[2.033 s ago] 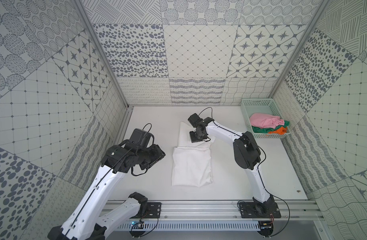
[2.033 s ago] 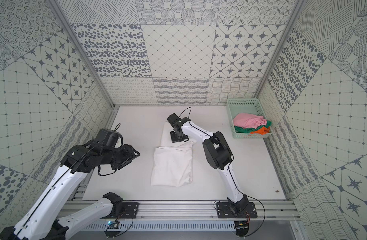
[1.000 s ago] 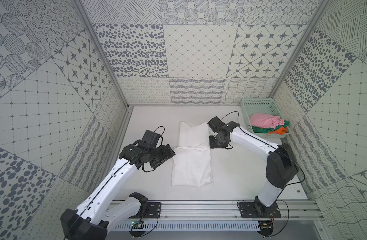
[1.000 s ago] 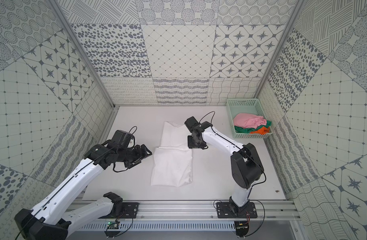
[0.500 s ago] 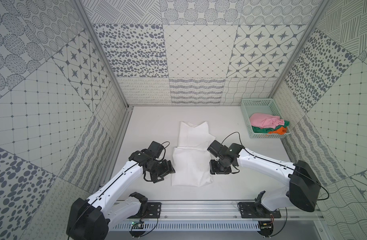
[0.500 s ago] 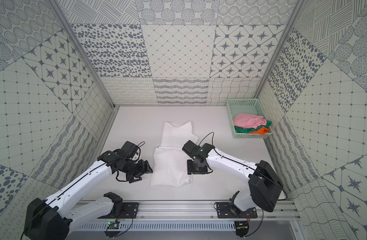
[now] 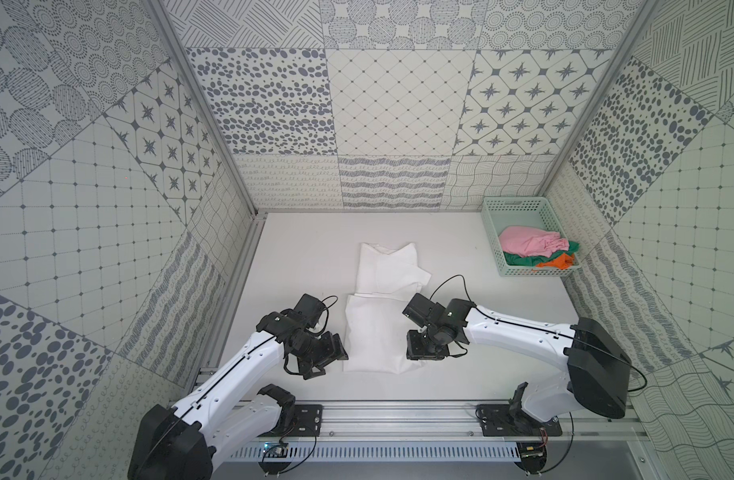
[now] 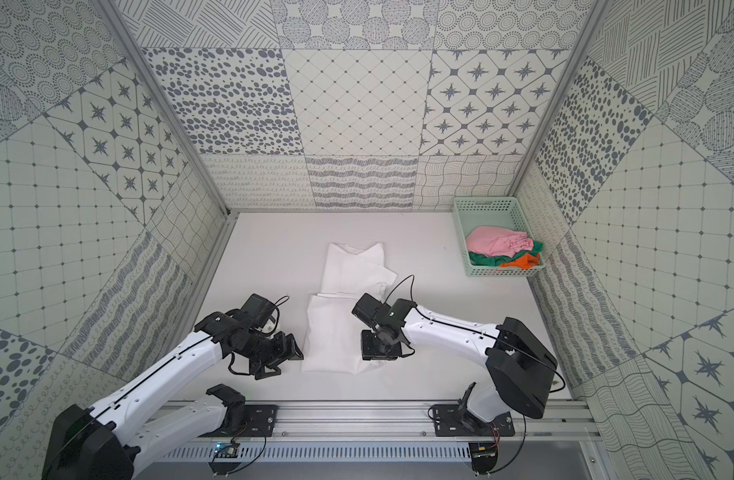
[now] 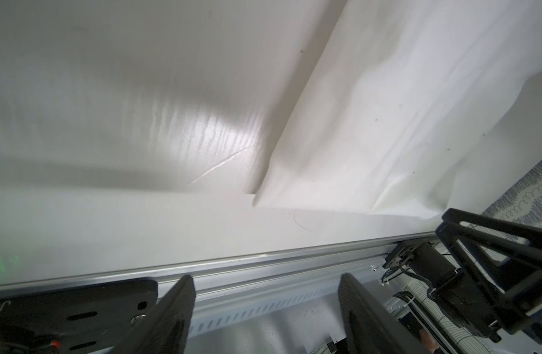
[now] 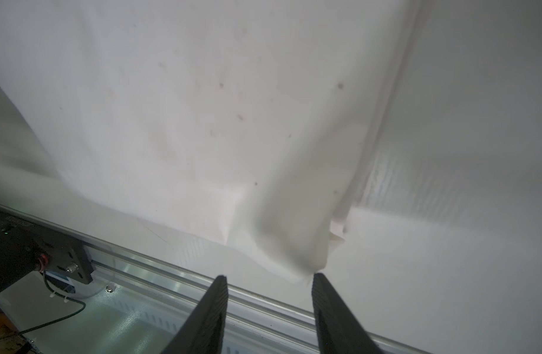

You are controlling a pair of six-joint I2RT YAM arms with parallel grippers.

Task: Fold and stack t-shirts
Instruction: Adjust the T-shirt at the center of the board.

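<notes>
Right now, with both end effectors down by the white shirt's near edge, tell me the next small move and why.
Probably ease both forward and close on the near corners. The white shirt lies spread out with its sleeves folded in; the left end effector is open beside one near corner, and the right end effector is open with the other corner at its tips.
</notes>
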